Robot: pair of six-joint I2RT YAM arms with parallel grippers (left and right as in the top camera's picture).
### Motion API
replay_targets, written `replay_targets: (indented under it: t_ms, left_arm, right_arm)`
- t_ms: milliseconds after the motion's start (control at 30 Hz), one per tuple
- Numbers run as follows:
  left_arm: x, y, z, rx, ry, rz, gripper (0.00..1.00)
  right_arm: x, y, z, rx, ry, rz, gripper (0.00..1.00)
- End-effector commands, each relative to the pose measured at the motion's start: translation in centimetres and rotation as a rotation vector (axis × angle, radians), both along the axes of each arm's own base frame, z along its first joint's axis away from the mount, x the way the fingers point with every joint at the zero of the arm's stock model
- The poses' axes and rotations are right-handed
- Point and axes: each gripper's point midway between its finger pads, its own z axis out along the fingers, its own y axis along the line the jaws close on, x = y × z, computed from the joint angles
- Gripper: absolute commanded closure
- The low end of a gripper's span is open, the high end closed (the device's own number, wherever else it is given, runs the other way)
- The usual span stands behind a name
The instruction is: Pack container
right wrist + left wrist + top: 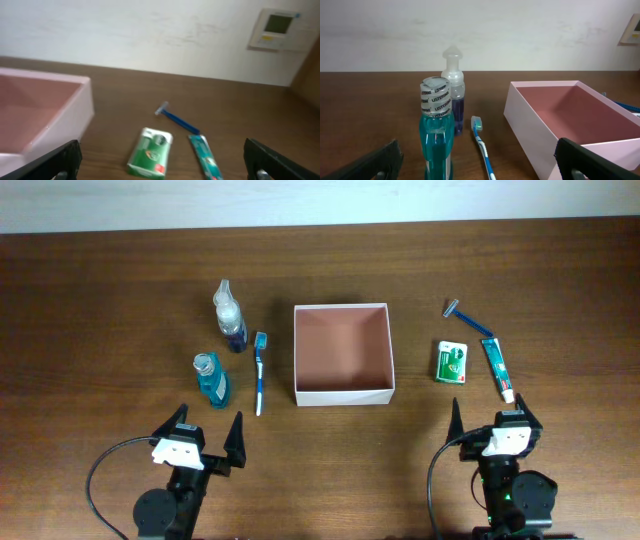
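The container [340, 348], a square white-walled box with a pinkish-brown inside, sits mid wooden table [100, 280], empty; I judge nothing packed yet. Left of it: blue toothbrush [260, 372], teal mouthwash bottle [211, 378], clear spray bottle [230, 318]. Right of it: green-and-white packet [452, 362], toothpaste tube [497, 367], blue razor [468, 318]. Left gripper [208, 428] and right gripper [492, 420] are spread wide, holding nothing.

A dark, faintly glossy wood-grain surface [120, 280] carries a matt cardboard-looking container [343, 392], two clear plastic bottles [437, 130] of blue liquid, and a glossy green-and-white packet [150, 152].
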Motion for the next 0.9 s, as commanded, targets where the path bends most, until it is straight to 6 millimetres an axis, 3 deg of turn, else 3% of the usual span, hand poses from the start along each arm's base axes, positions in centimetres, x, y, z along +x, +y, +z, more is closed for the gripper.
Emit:
replay_targets:
  t_ms: [0, 133, 233, 400, 567, 733, 867]
  left_arm:
    - [0.0, 0.0, -0.1, 0.016, -0.003, -0.001, 0.01]
    - [0.0, 0.0, -0.1, 0.016, -0.003, -0.001, 0.01]
    - [0.0, 0.0, -0.1, 0.016, -0.003, -0.001, 0.01]
    - [0.0, 0.0, -0.1, 0.016, -0.003, -0.001, 0.01]
    - [0.0, 0.0, -0.1, 0.016, -0.003, -0.001, 0.0]
    - [0.0, 0.0, -0.1, 0.016, -0.003, -0.001, 0.01]
    - [0.0, 0.0, -0.1, 0.016, -0.003, -0.001, 0.0]
  right_arm:
    - [-0.2, 2.4, 0.7, 0.05, -0.034, 0.136, 0.01]
    - [-0.8, 5.1, 1.3, 0.051, -0.054, 0.3, 0.01]
    - [-1.8, 7.1, 4.5, 0.067, -0.169, 0.426, 0.01]
    - [-3.1, 7.3, 9.6, 0.089, -0.263, 0.445, 0.01]
    - [-3.0, 7.1, 11.8, 0.107, -0.179, 0.426, 0.01]
    - [-1.6, 5.6, 11.9, 0.131, -0.095, 0.331, 0.01]
    - [-0.7, 2.5, 8.7, 0.15, 0.027, 0.137, 0.01]
